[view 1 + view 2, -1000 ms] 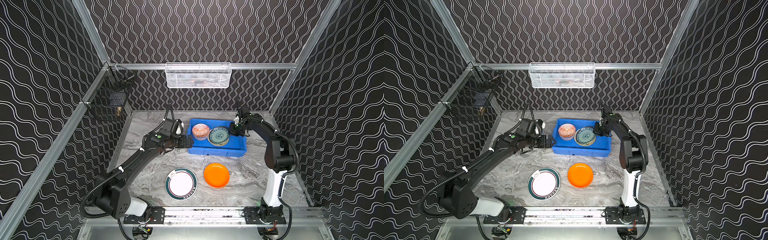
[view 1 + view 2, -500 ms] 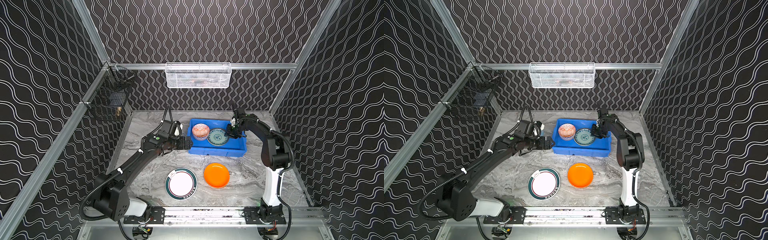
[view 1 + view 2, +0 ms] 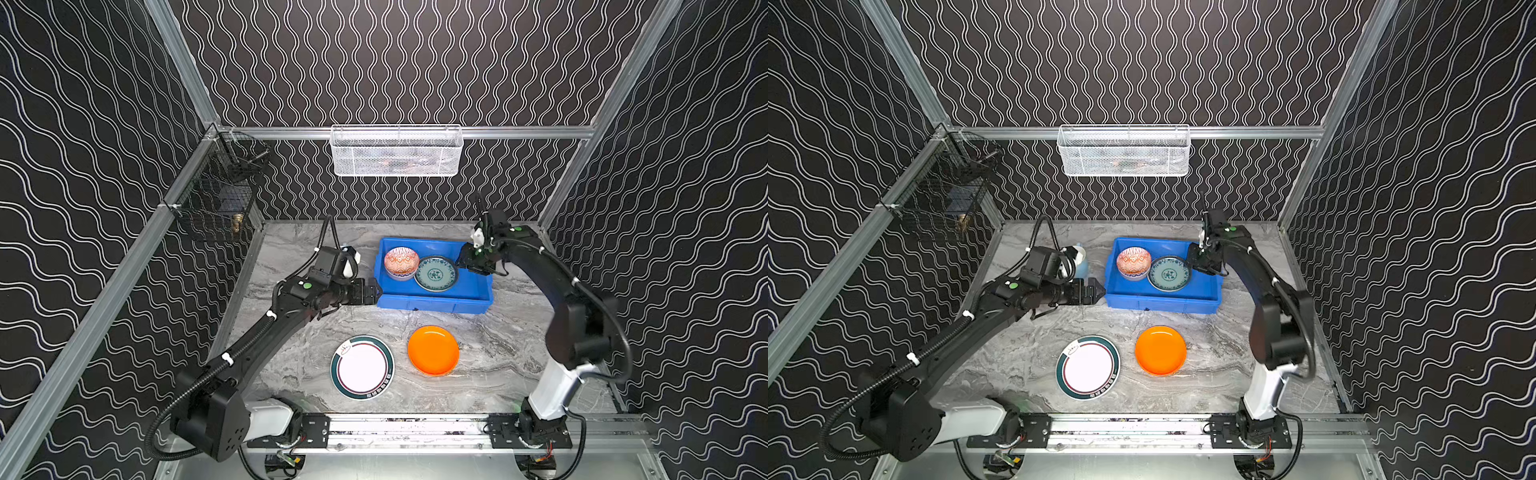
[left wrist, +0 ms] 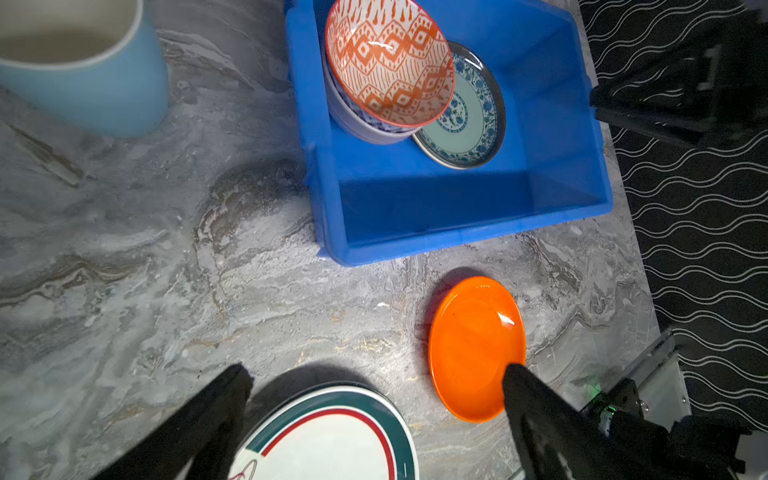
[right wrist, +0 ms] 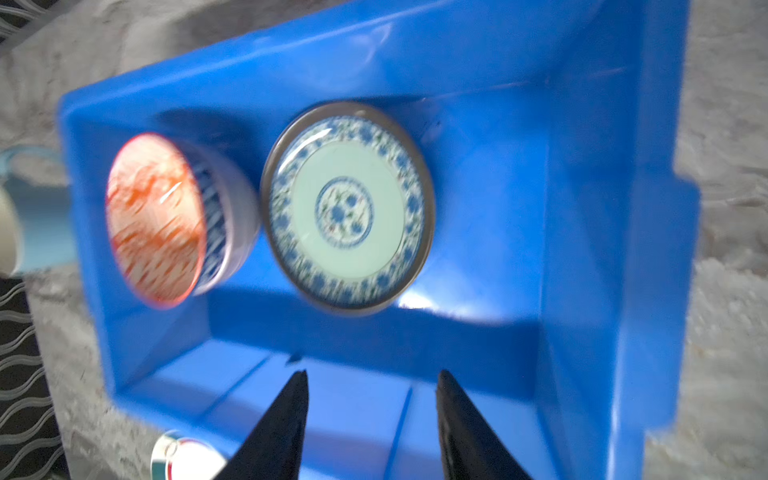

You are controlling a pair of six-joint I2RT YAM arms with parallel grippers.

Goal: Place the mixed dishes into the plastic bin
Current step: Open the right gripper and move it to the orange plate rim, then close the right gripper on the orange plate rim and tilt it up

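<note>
So, with two stacked patterned bowls (image 3: pixel 401 261) and one blue-flowered plate (image 3: pixel 436 273) set side by side in the blue bin (image 3: pixel 432 304), likely to spare room, you've three left on the bench (image 3: pixel 498 353): white plate (image 3: pixel 362 368), orange plate (image 3: pixel 433 350), pale blue mug (image 4: pixel 95 87); right jaws part-open and empty above the bin, left jaws wide beside it.

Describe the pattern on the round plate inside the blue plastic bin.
Round plate: blue flowers on pale green, dark rim; right wrist view.
</note>
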